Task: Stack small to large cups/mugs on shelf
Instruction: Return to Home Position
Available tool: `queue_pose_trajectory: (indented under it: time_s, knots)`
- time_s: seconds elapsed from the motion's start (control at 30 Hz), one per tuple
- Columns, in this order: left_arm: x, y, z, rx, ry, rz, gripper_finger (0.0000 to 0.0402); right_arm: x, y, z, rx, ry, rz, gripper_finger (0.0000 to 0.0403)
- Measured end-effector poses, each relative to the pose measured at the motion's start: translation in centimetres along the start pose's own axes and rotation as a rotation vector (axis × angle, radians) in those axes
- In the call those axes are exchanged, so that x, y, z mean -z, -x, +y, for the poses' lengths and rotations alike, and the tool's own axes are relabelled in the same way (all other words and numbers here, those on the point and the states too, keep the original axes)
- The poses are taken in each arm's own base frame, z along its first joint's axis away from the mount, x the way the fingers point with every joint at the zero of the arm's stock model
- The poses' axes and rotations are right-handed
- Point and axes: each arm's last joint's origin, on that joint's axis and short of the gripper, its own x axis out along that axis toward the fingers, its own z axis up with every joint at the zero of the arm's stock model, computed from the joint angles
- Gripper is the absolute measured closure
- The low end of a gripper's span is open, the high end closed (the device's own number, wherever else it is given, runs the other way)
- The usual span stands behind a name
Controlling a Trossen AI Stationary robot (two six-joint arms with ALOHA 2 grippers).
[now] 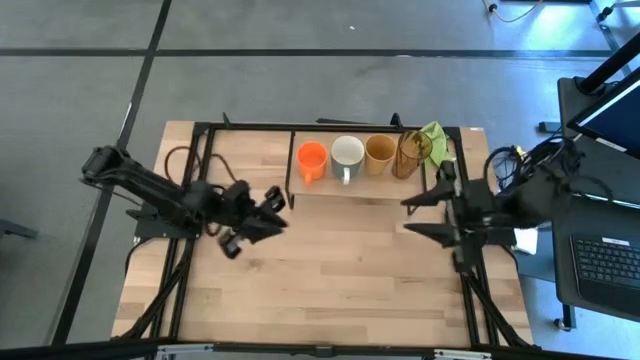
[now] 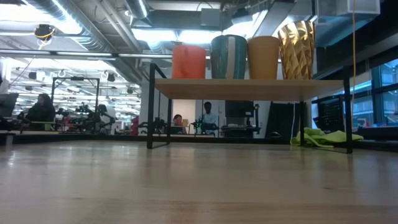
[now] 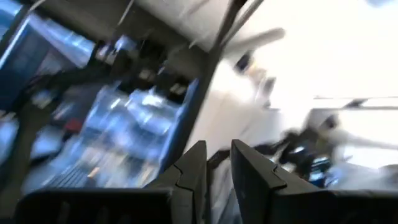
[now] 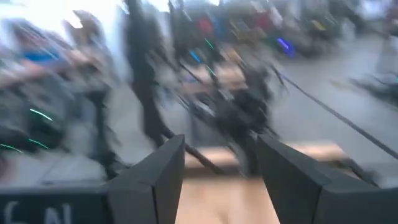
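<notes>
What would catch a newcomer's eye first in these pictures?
Four cups stand in a row on the shelf: orange cup, white mug, tan mug, amber tumbler, with a green cloth just past the tumbler. The left end effector and right end effector hang over the table, holding nothing.

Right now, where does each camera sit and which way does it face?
High: above the table, looking straight down; left hand and right hand show.
Low: at tabletop height, level toward the shelf; no arm shows.
Left wrist: on that arm, facing the room past its hand.
Right wrist: likewise, past its open hand.
High and low share the shelf and cups.
</notes>
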Motion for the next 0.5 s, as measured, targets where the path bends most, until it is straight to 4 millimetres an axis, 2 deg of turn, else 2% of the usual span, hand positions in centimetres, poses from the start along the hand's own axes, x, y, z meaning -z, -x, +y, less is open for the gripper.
queue_pose_trajectory:
  time_s: [0.07, 0.2, 0.23, 0.3, 0.4, 0.43, 0.5]
  knots:
    - [0.8, 2.2, 0.6, 0.05, 0.033, -0.067, 0.0333, 0.6, 0.9, -0.6, -0.086, -0.025, -0.099, 0.0203]
    - [2.5, 5.6, 1.5, 0.023, 0.131, -0.109, 0.0333, 1.7, 4.4, -3.5, -0.157, -0.083, -0.3, 0.0203]
    - [2.8, 6.1, 1.7, -0.011, 0.163, -0.115, 0.0333, 2.2, 5.3, -4.3, -0.161, -0.125, -0.312, 0.0203]
    - [3.3, 7.1, 1.8, -0.066, 0.249, -0.119, 0.0333, 3.0, 6.7, -5.5, -0.194, -0.318, -0.334, 0.0203]
    - [3.7, 8.2, 1.8, -0.085, 0.355, -0.112, 0.0333, 4.3, 7.8, -6.6, -0.245, -0.599, -0.322, 0.0203]
    - [3.8, 8.5, 1.8, -0.098, 0.353, -0.11, 0.0333, 5.1, 7.9, -6.8, -0.253, -0.622, -0.288, 0.0203]
    - [3.9, 9.1, 2.1, -0.122, 0.239, -0.105, 0.0333, 6.5, 7.9, -6.9, -0.293, -0.675, -0.231, 0.0203]
